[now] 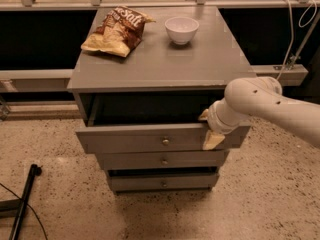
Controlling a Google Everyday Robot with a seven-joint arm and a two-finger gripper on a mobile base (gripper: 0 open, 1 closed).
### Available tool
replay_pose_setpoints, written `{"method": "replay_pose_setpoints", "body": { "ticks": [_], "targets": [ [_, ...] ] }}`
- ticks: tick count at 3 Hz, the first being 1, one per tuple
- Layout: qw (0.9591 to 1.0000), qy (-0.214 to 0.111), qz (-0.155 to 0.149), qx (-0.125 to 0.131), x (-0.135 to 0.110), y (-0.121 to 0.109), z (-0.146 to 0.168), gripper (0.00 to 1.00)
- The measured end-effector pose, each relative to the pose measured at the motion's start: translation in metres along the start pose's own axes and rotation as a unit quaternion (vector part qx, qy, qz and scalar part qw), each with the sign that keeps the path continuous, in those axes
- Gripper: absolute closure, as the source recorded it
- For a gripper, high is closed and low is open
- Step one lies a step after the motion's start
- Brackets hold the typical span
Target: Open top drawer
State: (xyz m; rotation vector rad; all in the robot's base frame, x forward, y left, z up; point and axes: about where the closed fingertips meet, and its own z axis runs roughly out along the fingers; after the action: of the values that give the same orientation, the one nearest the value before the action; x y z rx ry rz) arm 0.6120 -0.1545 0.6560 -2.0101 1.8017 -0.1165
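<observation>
The top drawer (125, 140) is a grey wooden drawer with a long flat front panel and a small round brass knob (165, 141). It stands pulled part way out of the grey cabinet (165, 64), with a dark gap showing above its front panel. My gripper (208, 128) is at the right end of that front panel, straddling its top edge, on the white arm (265, 104) that reaches in from the right.
A middle drawer (125, 160) and a bottom drawer (135, 183) sit below, each with the same knob. On the cabinet top lie a chip bag (116, 30) and a white bowl (181, 29). A black pole (22, 204) lies on the speckled floor at the left.
</observation>
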Motion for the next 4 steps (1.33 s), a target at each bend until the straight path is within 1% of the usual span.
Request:
{"method": "replay_pose_setpoints", "body": {
  "ticks": [1, 2, 3, 4],
  "targets": [
    [1.0000, 0.000, 0.000, 0.000, 0.000, 0.000, 0.000, 0.00],
    [1.0000, 0.000, 0.000, 0.000, 0.000, 0.000, 0.000, 0.00],
    [0.9994, 0.003, 0.002, -0.035, 0.003, 0.005, 0.009, 0.02],
    [0.9974, -0.002, 0.002, -0.072, 0.005, 0.020, 0.012, 0.25]
  ]
}}
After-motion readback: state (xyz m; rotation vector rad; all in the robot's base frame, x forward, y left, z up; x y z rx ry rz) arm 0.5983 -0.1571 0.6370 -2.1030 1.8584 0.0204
